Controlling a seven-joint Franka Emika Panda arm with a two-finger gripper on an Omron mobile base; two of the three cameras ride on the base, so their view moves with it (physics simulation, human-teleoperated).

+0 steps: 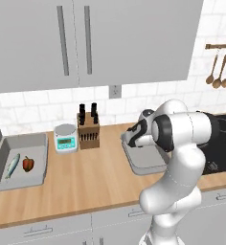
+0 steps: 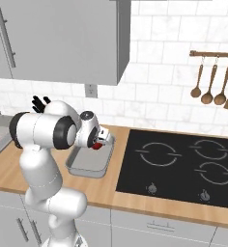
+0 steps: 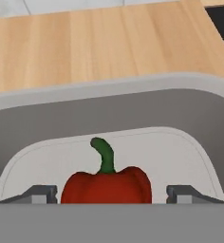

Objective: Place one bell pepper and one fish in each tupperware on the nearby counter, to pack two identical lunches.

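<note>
Two grey tupperware trays sit on your wooden surface (image 1: 86,182), well apart: the left tray (image 1: 36,179) holds a fish (image 1: 12,165) beside a red pepper (image 1: 28,163); the near tray (image 3: 109,99), beside the stovetop (image 2: 183,169), holds another bell pepper (image 3: 106,186) between your pincer's (image 3: 111,193) spread, released fingers (image 3: 38,193). No writing is readable.

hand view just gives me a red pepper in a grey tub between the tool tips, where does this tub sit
Observer: That near tupperware sits on the wooden counter, right beside the black stovetop.
Operator: and the other tub, what's in it
Observer: The far tupperware, at the counter's left end, holds a fish and a red bell pepper side by side.
</note>
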